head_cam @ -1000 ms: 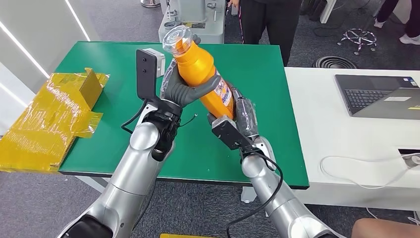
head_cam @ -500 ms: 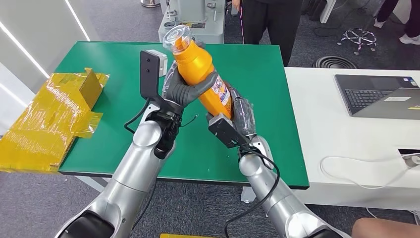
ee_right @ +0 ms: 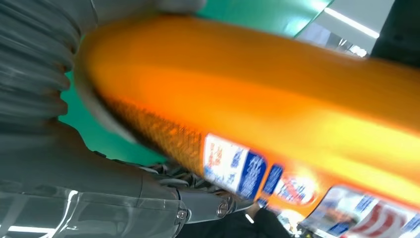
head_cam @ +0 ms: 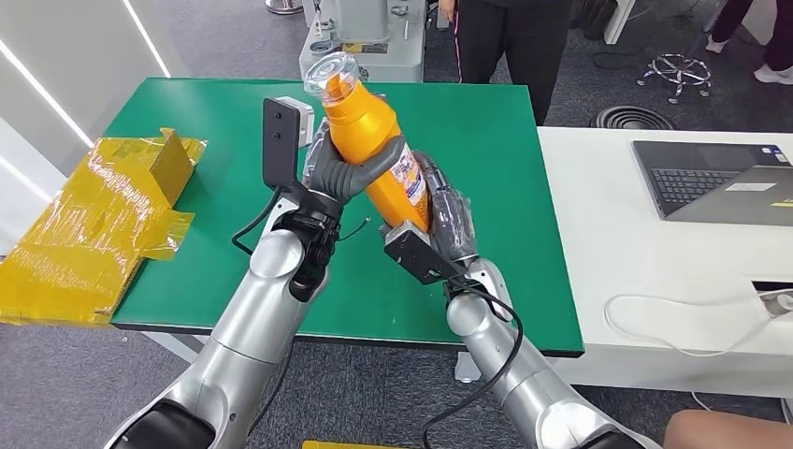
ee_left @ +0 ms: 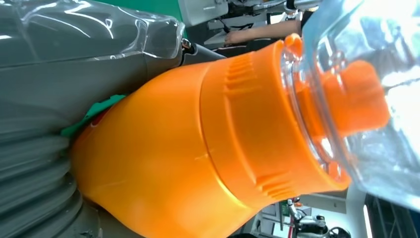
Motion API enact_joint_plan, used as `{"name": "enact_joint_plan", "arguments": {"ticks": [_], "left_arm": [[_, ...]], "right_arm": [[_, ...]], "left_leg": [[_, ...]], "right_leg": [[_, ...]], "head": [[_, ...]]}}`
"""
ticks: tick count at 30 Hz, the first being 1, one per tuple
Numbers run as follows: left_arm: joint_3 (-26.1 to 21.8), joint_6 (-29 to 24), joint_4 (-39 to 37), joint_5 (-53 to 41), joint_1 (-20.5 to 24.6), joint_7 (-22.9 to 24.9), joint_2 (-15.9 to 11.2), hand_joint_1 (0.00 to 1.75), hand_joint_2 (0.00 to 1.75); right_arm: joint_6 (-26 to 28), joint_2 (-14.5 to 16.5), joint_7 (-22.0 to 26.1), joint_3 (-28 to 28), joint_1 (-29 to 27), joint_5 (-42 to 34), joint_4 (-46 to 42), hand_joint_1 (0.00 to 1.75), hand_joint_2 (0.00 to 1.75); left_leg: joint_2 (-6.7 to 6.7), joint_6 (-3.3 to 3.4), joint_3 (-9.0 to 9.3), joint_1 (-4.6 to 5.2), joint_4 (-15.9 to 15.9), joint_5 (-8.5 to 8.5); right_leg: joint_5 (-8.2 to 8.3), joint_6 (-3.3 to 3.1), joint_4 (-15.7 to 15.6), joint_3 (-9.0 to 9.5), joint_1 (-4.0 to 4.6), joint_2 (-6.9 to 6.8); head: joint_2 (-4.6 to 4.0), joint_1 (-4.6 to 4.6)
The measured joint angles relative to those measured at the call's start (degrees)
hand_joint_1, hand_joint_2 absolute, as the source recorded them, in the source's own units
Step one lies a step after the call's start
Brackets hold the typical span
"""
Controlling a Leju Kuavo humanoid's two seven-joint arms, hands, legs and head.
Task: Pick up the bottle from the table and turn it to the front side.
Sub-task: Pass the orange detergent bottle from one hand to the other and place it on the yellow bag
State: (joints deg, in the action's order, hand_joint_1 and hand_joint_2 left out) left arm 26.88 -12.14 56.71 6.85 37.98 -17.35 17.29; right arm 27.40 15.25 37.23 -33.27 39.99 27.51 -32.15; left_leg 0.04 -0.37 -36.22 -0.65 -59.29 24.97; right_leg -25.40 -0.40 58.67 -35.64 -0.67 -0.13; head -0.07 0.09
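Note:
An orange bottle (head_cam: 374, 140) with a clear cap over an orange nozzle is held tilted above the green table (head_cam: 486, 150), cap end pointing up and to the left. My left hand (head_cam: 346, 168) grips its upper body, grey fingers wrapped round it. My right hand (head_cam: 439, 210) holds the lower part, near the blue and white label (head_cam: 409, 178). The left wrist view shows the orange bottle (ee_left: 198, 148) close up with its clear cap (ee_left: 356, 99). In the right wrist view the bottle (ee_right: 257, 114) is blurred, its label (ee_right: 237, 166) facing the camera.
Crumpled yellow wrapping (head_cam: 93, 215) lies over the green table's left edge. A grey machine (head_cam: 360, 37) stands behind the table, and a person (head_cam: 510, 37) stands beyond it. To the right, a white table (head_cam: 655, 253) carries a laptop (head_cam: 720, 182) and a cable.
The bottle is in about the same place, at about the same tilt. The right hand has barely moved.

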Motion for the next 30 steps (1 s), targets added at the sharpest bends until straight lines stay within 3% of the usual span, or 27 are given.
{"name": "enact_joint_plan", "arguments": {"ticks": [8,12,24,30], "left_arm": [[-2.1,-2.0,0.2,-1.7,-0.5,0.0,-1.0,1.75,1.75],[-3.4,-2.9,0.9,-3.8,-1.0,0.6,-2.8,1.75,1.75],[-5.8,-6.7,2.0,-9.2,-0.8,-0.4,-11.3,1.75,1.75],[-6.0,-10.9,2.2,-19.3,0.4,0.4,-16.4,1.75,1.75]], "right_arm": [[1.5,-0.1,0.4,-0.1,-0.9,-2.0,-0.8,0.00,1.75],[3.4,-0.9,0.7,0.2,-3.7,-4.9,-5.4,0.00,1.75],[6.7,-5.6,-1.2,-1.2,-18.4,-9.3,-31.8,0.00,1.75],[7.4,-6.8,-0.5,-2.9,-23.5,-9.6,-39.4,0.00,1.75]], "left_leg": [[0.01,0.00,0.00,0.00,0.0,0.00],[0.01,0.00,0.01,-0.01,0.0,0.00],[0.05,-0.01,0.01,-0.02,0.0,0.00],[0.06,-0.05,0.01,-0.07,0.0,-0.03]], "right_leg": [[0.00,0.00,0.0,0.00,0.00,0.02],[0.00,-0.01,0.0,-0.01,0.01,0.03],[-0.02,-0.02,0.0,-0.04,0.03,0.05],[-0.01,-0.03,0.0,-0.04,0.08,0.07]], "head": [[0.00,-0.01],[0.00,0.00],[0.00,-0.01],[0.00,0.00]]}}
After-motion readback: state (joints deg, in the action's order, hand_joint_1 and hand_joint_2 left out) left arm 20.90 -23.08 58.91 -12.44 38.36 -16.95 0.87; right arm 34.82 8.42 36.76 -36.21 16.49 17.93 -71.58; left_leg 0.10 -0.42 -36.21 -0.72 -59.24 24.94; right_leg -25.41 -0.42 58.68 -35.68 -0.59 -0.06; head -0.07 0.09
